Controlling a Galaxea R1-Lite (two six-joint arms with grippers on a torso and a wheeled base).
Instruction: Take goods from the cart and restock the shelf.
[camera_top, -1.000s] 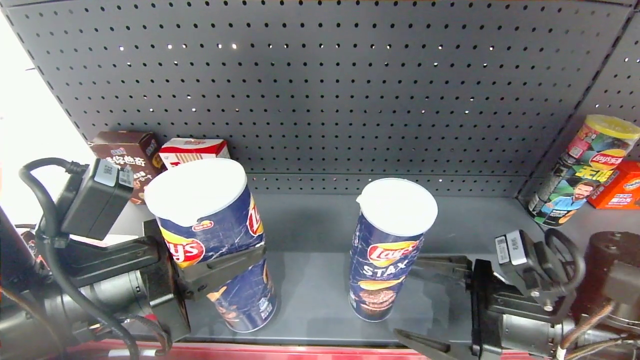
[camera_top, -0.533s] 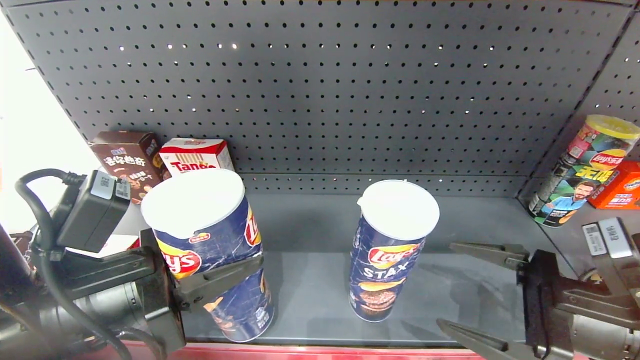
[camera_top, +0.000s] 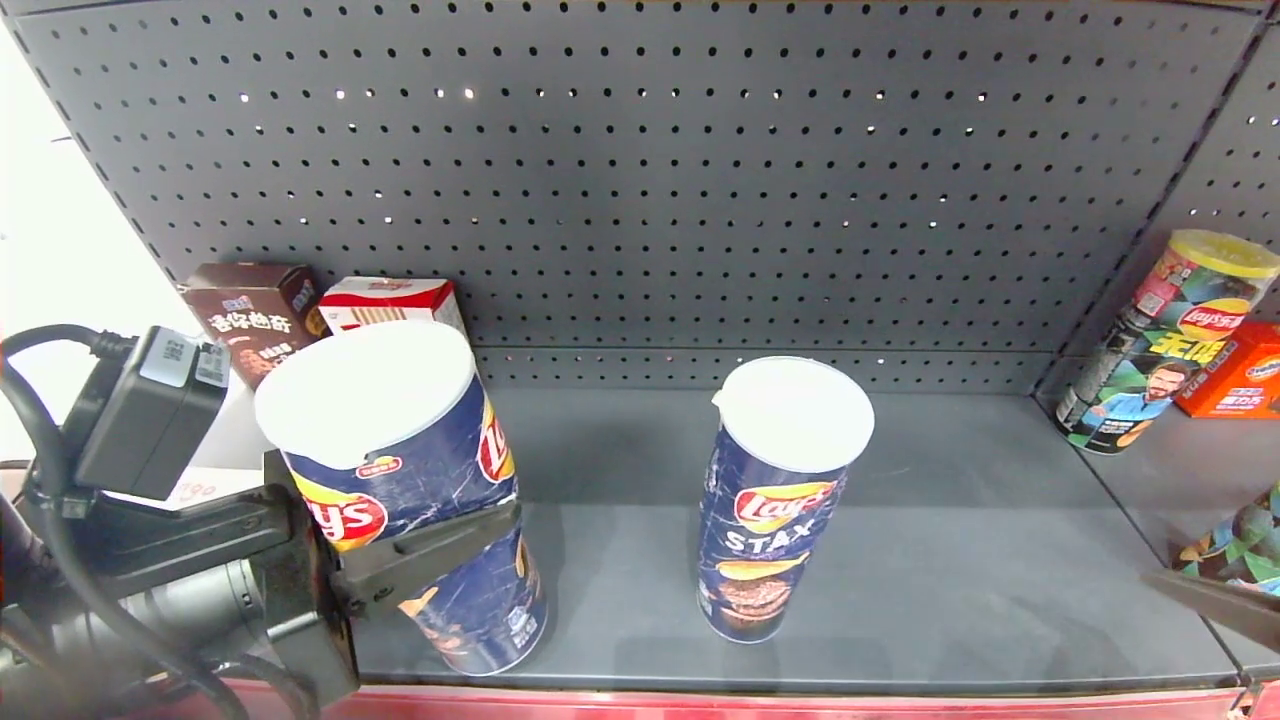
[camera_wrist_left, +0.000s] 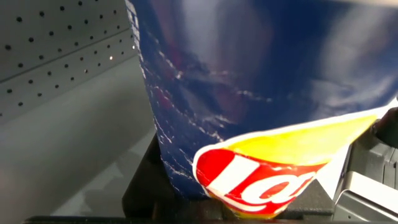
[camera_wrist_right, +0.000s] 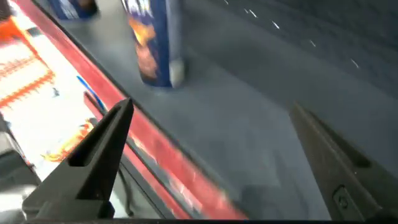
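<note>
While the right gripper (camera_wrist_right: 211, 111) hangs wide open by the shelf's (camera_top: 950, 560) front right corner, the left gripper (camera_top: 425, 545) clamps a tilted blue chip can (camera_top: 400, 450) around its middle at the front left corner. A second blue can (camera_top: 775, 500) stands upright near the front edge's middle; a brown box (camera_top: 250, 315) and a red-and-white box (camera_top: 385, 300) sit in the back left corner.

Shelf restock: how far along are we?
Done: one blue can stands free on the shelf. In hand: left claw shut on a second blue can, tilted at the front left. Left: set it upright and release; right claw is open and empty, likely free for the next item.
</note>
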